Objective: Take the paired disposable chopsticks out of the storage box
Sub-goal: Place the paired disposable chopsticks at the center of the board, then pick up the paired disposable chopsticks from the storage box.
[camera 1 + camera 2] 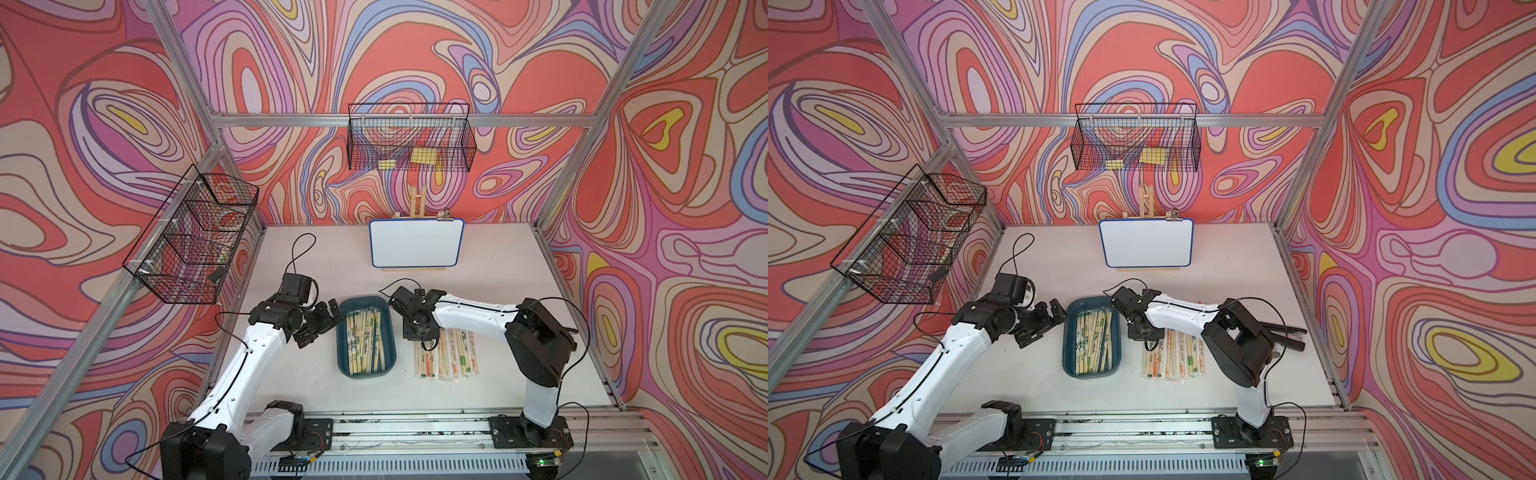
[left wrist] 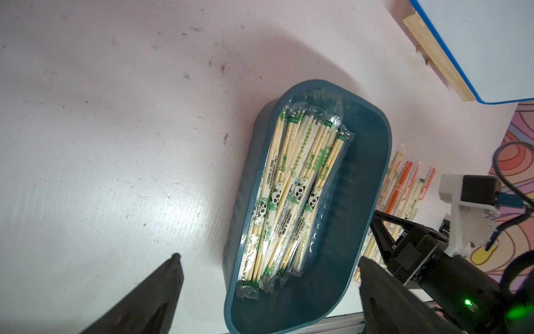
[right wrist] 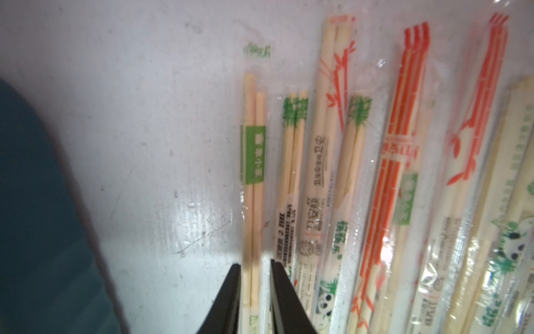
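Chopsticks [image 1: 365, 338] lie lengthwise in the box [image 1: 366, 373], pointing front to back. More pairs [image 1: 446, 353] lie parallel on the table [image 1: 498, 270] beside it. Left claw [image 2: 269, 257] gapes empty. Right claw [image 3: 255, 264] narrowly straddles one of those, grip unclear.

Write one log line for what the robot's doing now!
storage box: chopsticks inside | left gripper: open, beside it | right gripper: jaws around green-label pair on table
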You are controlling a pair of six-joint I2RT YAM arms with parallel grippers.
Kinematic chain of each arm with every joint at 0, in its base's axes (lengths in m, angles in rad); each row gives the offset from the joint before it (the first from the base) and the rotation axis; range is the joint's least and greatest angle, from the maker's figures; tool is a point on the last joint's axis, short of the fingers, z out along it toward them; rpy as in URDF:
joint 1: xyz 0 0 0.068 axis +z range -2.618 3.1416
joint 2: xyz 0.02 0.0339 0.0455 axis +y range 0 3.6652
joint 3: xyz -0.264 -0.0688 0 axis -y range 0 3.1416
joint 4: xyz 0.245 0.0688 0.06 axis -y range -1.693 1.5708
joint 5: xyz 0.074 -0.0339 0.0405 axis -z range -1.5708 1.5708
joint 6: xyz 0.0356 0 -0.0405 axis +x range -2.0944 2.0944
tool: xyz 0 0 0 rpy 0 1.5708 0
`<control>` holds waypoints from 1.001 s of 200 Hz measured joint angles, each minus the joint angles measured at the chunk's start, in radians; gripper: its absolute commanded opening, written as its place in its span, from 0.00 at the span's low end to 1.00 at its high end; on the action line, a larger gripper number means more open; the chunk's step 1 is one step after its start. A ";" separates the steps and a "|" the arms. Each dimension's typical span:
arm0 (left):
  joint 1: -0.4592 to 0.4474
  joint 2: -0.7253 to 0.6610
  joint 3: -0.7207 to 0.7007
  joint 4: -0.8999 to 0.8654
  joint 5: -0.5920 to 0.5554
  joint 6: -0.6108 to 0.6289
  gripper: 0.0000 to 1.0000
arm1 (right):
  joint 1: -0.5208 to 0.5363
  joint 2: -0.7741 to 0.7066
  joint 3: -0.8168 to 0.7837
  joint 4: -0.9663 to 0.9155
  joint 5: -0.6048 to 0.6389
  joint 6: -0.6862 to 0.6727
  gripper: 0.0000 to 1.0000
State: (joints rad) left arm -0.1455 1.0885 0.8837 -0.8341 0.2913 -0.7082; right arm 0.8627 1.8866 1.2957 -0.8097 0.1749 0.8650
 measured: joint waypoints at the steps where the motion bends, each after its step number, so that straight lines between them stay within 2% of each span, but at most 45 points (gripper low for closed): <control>1: 0.000 0.000 0.000 0.000 0.000 0.000 1.00 | 0.000 -0.002 0.000 0.000 0.000 0.000 0.25; 47: 0.000 -0.002 -0.021 0.000 -0.009 0.000 1.00 | 0.000 -0.087 0.000 -0.014 0.002 0.004 0.30; 100: 0.000 -0.002 -0.026 0.000 -0.040 0.002 1.00 | 0.000 -0.201 0.035 0.020 -0.042 0.009 0.30; 164: 0.000 0.010 -0.027 0.000 -0.077 0.020 1.00 | 0.043 -0.197 0.121 0.091 -0.105 0.024 0.30; 200: 0.000 0.021 -0.027 0.000 -0.092 0.033 1.00 | 0.086 -0.133 0.183 0.116 -0.121 0.034 0.30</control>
State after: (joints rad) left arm -0.1455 1.1091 0.8570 -0.8341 0.1989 -0.6754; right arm 0.9489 1.7538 1.4784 -0.6941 0.0536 0.8993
